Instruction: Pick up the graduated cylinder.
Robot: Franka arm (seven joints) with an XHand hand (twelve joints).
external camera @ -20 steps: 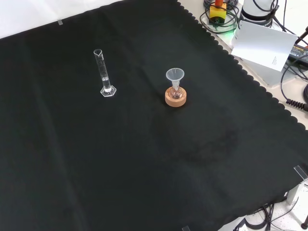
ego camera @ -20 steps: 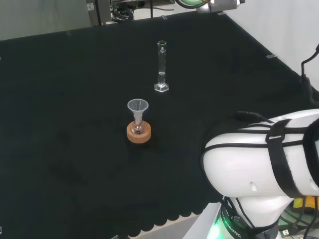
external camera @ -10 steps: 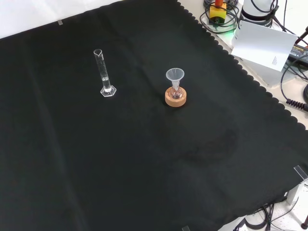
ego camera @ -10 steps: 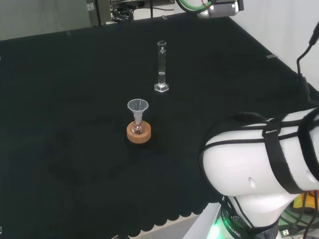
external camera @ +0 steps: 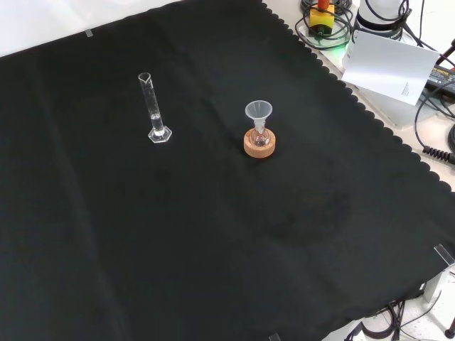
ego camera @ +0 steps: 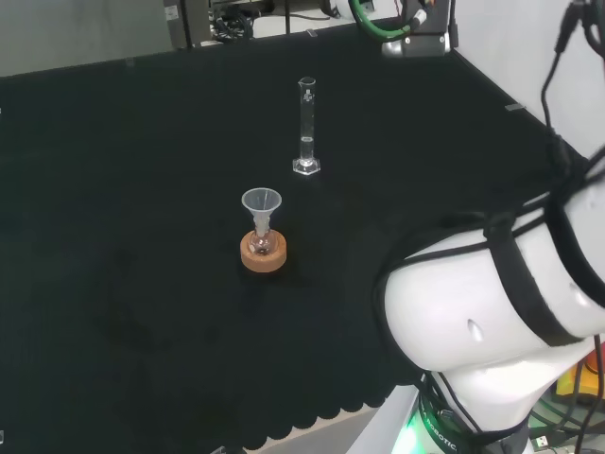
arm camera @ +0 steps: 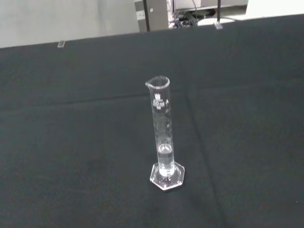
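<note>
Clear glass graduated cylinder [arm camera: 162,135] upright on black cloth [external camera: 213,234], untouched, ahead of the wrist camera. Well apart: funnel [ego camera: 262,202] in flask on cork ring [ego camera: 263,254]. Hand's fingers: cannot tell.

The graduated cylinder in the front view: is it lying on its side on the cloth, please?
No, the graduated cylinder stands upright on its hexagonal base on the black cloth.
</note>
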